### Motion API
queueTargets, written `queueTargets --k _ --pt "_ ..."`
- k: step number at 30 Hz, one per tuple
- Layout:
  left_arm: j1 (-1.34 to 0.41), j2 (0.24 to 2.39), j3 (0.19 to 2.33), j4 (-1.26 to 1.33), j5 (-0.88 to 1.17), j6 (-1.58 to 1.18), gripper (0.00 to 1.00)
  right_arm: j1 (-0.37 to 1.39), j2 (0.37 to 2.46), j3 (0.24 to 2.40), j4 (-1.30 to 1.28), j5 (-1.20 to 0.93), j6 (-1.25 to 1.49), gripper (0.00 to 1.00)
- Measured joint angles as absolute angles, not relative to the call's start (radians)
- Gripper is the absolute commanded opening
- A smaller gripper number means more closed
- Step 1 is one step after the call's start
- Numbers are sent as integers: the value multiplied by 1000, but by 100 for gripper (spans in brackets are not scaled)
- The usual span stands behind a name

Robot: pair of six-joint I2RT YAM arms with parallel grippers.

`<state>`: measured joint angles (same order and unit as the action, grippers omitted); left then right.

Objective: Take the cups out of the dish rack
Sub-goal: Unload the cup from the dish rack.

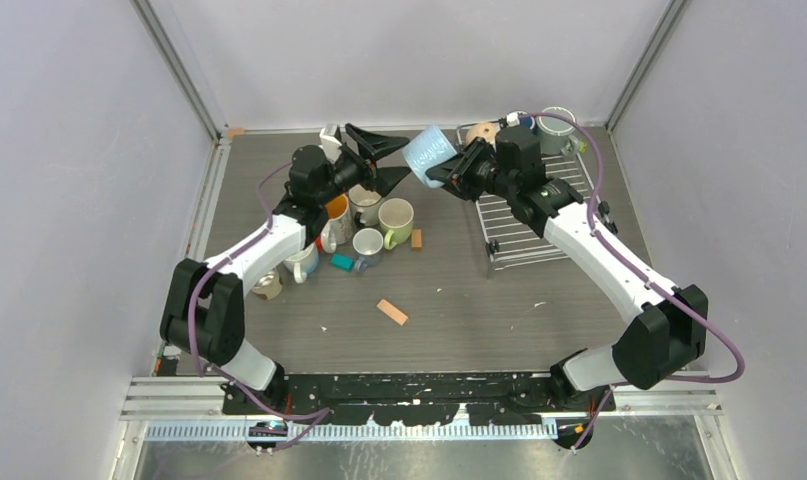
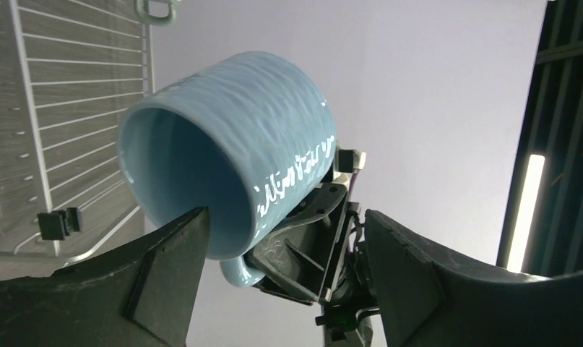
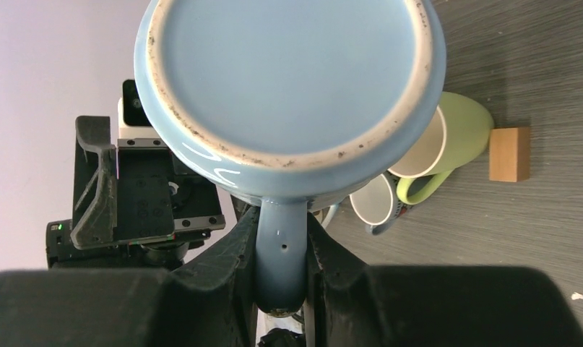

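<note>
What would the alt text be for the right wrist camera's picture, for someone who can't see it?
The underside of a light blue mug fills the top of the frame, its handle pinched in the right gripper. Behind it, on a grey table, are a lime green mug, a paler mug and a wooden block.

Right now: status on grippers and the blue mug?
Right gripper shut on handle of light blue mug, held aloft left of dish rack. Left gripper open at mug's mouth. No obstruction seen.

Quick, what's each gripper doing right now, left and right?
Left gripper: open, fingers at the mouth of the light blue mug.
Right gripper: closed on that mug's handle.
</note>
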<state>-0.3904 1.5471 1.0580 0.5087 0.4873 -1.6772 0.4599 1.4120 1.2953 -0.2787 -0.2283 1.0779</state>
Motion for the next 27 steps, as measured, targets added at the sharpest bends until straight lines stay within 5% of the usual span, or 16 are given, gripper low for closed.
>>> queueTargets --k 20,27 --pt "-388 1601 1056 712 464 -1856 31 523 1412 1206 -44 -257 1145 1" --pt "-384 1607 1055 768 461 -1868 4 525 1411 1191 24 -268 1205 1"
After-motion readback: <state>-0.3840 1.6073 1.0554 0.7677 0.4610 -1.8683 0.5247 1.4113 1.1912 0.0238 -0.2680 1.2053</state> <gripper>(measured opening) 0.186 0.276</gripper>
